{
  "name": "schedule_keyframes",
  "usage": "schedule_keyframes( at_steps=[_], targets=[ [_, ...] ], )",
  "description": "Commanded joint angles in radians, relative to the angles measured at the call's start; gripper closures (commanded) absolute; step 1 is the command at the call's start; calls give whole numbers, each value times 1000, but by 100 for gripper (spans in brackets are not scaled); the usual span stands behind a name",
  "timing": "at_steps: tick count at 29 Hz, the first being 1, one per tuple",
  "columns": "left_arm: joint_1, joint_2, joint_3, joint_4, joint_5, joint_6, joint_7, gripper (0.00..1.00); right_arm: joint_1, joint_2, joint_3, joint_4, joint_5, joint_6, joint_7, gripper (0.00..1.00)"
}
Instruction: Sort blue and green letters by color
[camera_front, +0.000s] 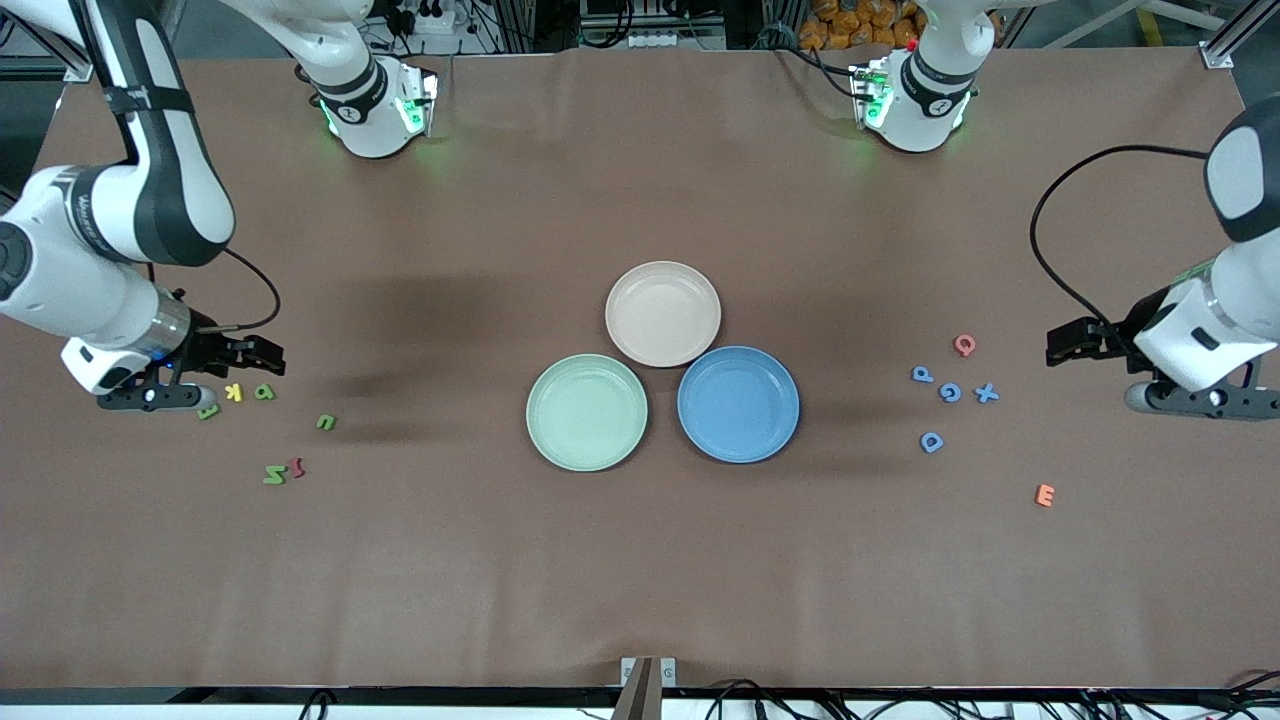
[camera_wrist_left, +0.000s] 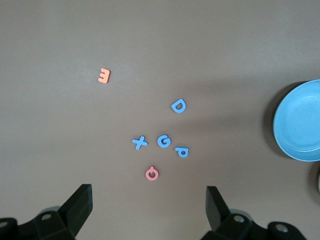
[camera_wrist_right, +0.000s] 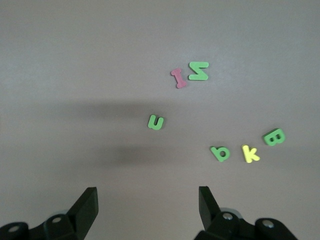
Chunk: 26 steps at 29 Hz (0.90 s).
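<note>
The blue plate (camera_front: 738, 404) and green plate (camera_front: 587, 412) sat mid-desk, holding nothing. The left gripper (camera_wrist_left: 149, 194) hung over the desk by the blue letters (camera_front: 950, 392) at its end, the right gripper (camera_wrist_right: 147, 196) by the green letters (camera_front: 265, 392). On both, the fingers were spread wide with nothing between them. I feared a careless pinch would drag the pink Q (camera_front: 964, 345) or yellow K (camera_front: 234, 392) along.

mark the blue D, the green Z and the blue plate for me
blue D (camera_front: 931, 441): front view, on the letter's body.
green Z (camera_front: 273, 475): front view, on its diagonal stroke.
blue plate (camera_front: 738, 404): front view, on the bare inner floor of the plate.
</note>
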Motion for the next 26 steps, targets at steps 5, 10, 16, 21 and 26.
schedule_keyframes(
  at_steps=[5,10,16,21,26],
  targets=[
    [4,-32,-3,-34,-5,13,-20,32,65,-10,62,57,-13,-66,167,100],
    [4,-30,-3,-32,-5,13,-20,42,105,9,106,98,-12,-69,283,100],
    [4,-30,-3,-32,-5,13,-20,53,159,38,145,156,-12,-82,438,100],
    [4,-30,-3,-32,-5,13,-31,59,235,94,151,259,-12,-124,555,100],
    [3,-30,-3,-31,-5,13,-35,64,312,162,151,368,-12,-155,678,100]
  ],
)
